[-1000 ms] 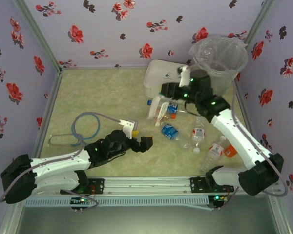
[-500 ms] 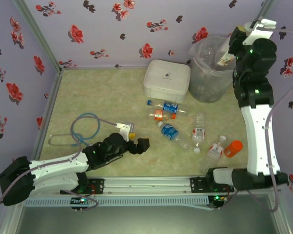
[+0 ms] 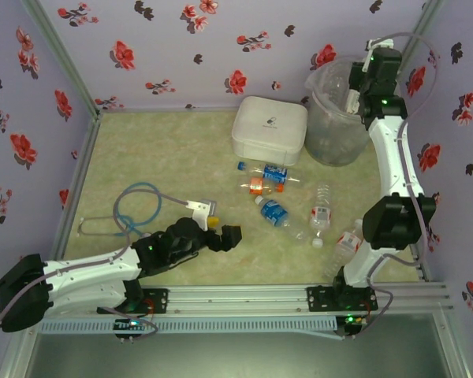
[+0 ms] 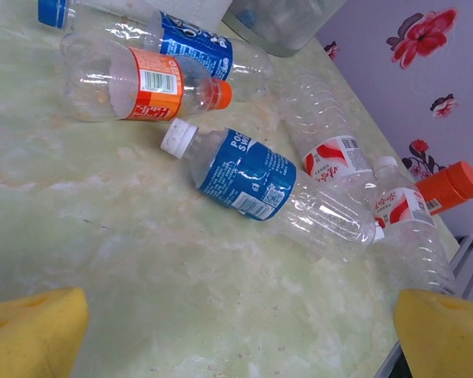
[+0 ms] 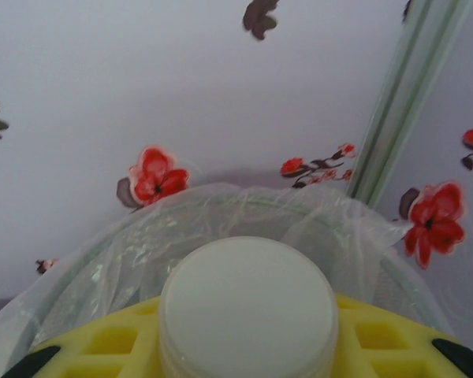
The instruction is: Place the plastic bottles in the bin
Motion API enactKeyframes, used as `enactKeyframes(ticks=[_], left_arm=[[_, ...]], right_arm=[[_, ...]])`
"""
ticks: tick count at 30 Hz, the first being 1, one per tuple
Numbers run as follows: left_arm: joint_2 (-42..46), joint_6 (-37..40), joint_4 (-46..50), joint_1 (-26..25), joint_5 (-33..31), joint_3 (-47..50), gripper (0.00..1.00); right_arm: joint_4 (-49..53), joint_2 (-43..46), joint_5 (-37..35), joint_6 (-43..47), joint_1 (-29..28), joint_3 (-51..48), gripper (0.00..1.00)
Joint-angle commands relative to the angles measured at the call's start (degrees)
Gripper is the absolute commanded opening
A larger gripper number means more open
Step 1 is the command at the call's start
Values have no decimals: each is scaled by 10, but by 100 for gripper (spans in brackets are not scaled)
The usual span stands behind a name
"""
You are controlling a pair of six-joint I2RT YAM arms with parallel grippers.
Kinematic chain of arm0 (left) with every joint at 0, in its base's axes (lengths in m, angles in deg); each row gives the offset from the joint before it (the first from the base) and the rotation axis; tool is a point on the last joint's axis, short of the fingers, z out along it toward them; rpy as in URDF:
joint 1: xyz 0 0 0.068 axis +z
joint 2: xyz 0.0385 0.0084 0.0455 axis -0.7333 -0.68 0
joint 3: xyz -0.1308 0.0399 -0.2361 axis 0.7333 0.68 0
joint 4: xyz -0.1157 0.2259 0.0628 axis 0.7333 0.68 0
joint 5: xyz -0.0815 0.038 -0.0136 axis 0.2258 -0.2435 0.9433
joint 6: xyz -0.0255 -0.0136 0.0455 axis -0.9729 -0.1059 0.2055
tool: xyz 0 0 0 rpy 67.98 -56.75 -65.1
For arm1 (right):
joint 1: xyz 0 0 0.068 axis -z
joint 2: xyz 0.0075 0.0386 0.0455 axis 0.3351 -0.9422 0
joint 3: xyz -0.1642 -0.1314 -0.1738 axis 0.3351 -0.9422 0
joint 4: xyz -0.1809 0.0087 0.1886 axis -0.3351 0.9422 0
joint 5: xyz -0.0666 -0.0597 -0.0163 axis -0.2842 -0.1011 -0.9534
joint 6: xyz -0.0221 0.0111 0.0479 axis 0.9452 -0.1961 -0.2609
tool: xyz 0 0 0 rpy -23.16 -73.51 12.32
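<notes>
Nearest us, the left arm (image 3: 87, 272) lies low over the surface (image 3: 165, 150). The left fingers (image 4: 33, 329) are spread wide with nothing between them, and the yellow pads sit at both bottom corners of the left wrist view. A blue hose loop (image 3: 138, 206) lies on the surface to their left.

Just ahead of the fingers a blue-label bottle (image 4: 244, 175) lies on its side, white cap pointing left. Beyond it an orange-label bottle (image 4: 146, 83) with an orange cap lies on its side. A second blue bottle (image 4: 191, 41) lies close behind that one. To the right we see a clear red-label bottle (image 4: 331, 153) and another red-label one (image 4: 408, 216) near it. Past those is an orange piece (image 4: 451, 185), and we cannot tell what it is. All of these are loose on the surface, well apart from the bin.

Farther back sits the white lidded box (image 3: 270, 130), lid on. Just beside it on the right, in the far right corner, stands the bin (image 3: 335, 134) with its clear bag liner. The right arm (image 3: 390, 157) stands tall, reaching to the bin's top. The right fingers (image 5: 102, 340) pinch a white-capped bottle (image 5: 248, 303), cap facing the right wrist camera. In that view the bag-lined rim curves just behind the cap.
</notes>
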Motion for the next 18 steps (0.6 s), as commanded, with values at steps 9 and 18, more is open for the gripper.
enactKeyframes(ticks=[9,18], left_arm=[[-29,6,50,-4,-17,-51,100],[-58,7,61,-5,-15,-74,100]], right_arm=[[175,-129,46,-20,7,104,0],[301,-231,144,-46,8,198,9]])
